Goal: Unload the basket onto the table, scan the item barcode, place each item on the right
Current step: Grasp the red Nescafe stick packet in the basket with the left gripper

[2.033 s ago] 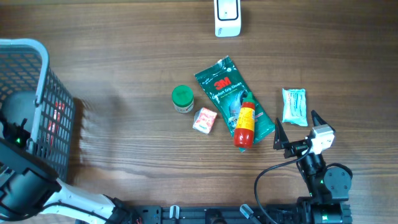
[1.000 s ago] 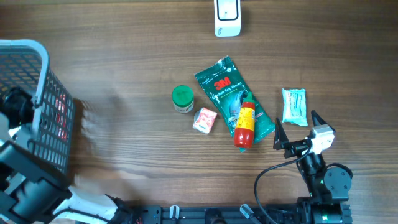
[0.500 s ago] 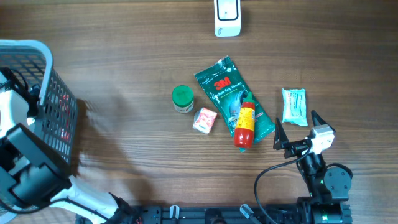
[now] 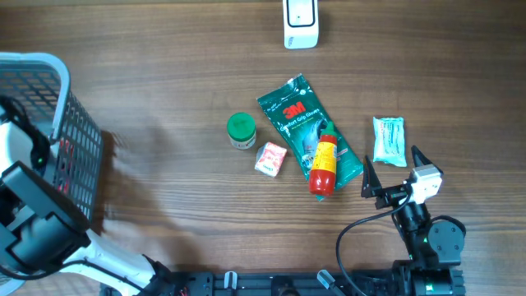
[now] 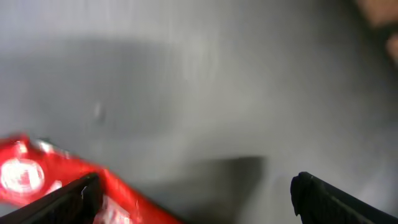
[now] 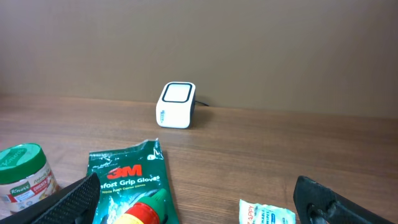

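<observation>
The white barcode scanner [image 4: 301,23] stands at the table's far edge, also seen ahead in the right wrist view as the scanner [image 6: 176,104]. My left gripper [image 5: 193,199] is open inside the grey basket [image 4: 49,74] at the far left, its jaws wide apart over the basket's grey floor. A red packet [image 5: 37,180] lies by the left finger, not gripped; the same red packet [image 4: 66,152] shows through the mesh. My right gripper [image 4: 393,164] rests open near the front right, holding nothing.
On the table lie a green 3M gloves pack [image 4: 300,123], a red and yellow bottle [image 4: 324,164] on top of it, a green-lidded jar [image 4: 241,130], a small pink box [image 4: 270,159] and a wipes packet [image 4: 389,140].
My left arm has moved toward the far end of the basket, and the basket has shifted slightly. The right arm and the table items have not moved.
</observation>
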